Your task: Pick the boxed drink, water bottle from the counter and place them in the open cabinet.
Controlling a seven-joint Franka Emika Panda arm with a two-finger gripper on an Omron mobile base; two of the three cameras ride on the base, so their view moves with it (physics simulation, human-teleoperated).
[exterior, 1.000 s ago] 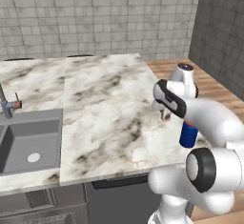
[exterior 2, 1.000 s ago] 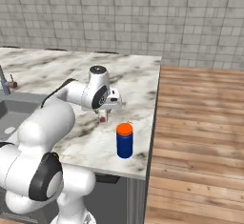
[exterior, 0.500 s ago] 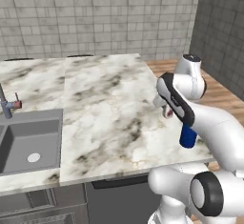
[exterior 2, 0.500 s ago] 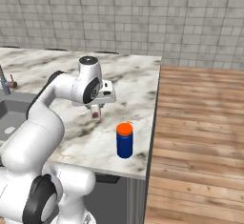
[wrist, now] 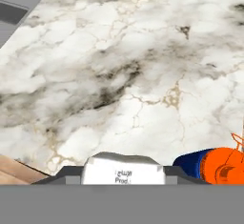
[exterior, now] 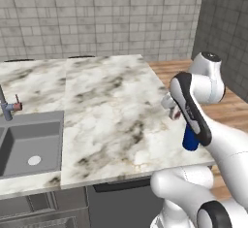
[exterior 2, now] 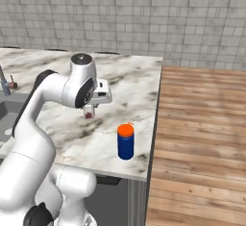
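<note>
- fingers (exterior 2: 90,110) are clenched on the carton (exterior 2: 89,112), which hangs below the hand, lifted clear of the bench (exterior 2: 57,119).
- seen from the right base view, the carton shows as a small pale box with a red lower part, tucked under the white hand.
- seen from the left base view, the carton (exterior: 176,114) is mostly in view just left of the arm's forearm; its pale side and reddish face both show.
- the hand view shows the carton (wrist: 123,170) as a white top with tiny print at the bottom edge, sitting between the dark finger tips.
- bottle (exterior 2: 125,142) stands upright on the bench near its right front corner, dark blue with an orange-red cap, apart from the hand and lower right of it in the right base view.
- in the left base view the bottle (exterior: 190,140) is partly covered by the arm; its blue body shows just beside the bench's right edge.
- in the hand view the bottle (wrist: 217,164) lies at the lower right, cap and blue body both in sight.
- bench (exterior: 106,110) is white marble with grey-brown veining.
- sink (exterior: 29,142) is set into the bench at the left, with a tap (exterior: 7,106) behind it.
- wooden floor (exterior 2: 202,138) runs to the right of the bench.
- grey tiled wall (exterior 2: 125,13) stands behind.
</note>
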